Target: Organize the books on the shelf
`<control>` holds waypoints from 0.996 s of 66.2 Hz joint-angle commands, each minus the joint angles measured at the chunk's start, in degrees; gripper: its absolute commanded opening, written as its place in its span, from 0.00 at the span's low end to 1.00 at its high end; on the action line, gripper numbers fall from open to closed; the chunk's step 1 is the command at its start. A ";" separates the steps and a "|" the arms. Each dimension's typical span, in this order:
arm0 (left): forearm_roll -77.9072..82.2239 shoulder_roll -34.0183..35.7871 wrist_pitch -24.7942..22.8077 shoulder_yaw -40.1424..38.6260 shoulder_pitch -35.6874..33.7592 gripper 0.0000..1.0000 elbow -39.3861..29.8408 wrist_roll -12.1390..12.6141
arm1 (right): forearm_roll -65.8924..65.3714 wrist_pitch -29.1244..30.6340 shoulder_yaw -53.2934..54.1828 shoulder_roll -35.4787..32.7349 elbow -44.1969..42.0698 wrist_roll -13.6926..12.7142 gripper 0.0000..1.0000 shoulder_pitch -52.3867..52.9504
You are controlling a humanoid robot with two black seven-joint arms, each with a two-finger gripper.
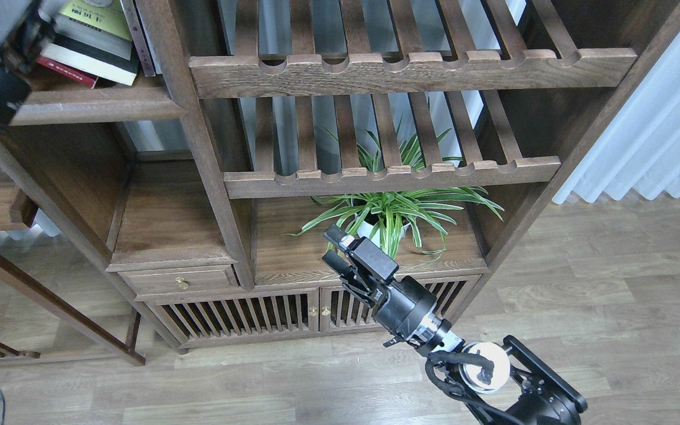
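Observation:
The shelf (101,109) is the flat dark-brown board at the top left. On it lies the thick grey-black book with the yellow-green panel (93,32), tilted, on top of the red book (68,72), of which only a corner shows. A thin pale book (138,41) stands against the post to their right. My left gripper (18,26) is in front of the left end of the stack and hides it; its fingers blur together. My right gripper (335,249) is open and empty, low down in front of the plant.
Two slatted racks with notched front rails (411,68) fill the middle bay. A potted spider plant (390,215) stands on the lower board behind my right gripper. Below are a small drawer (182,282) and slatted cabinet doors (239,316). A white curtain (659,130) hangs at the right.

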 commanded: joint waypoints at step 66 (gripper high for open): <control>10.87 -18.03 0.00 7.45 25.86 0.98 -6.43 0.89 | 0.35 -0.12 0.08 0.00 0.07 -0.18 0.98 -0.01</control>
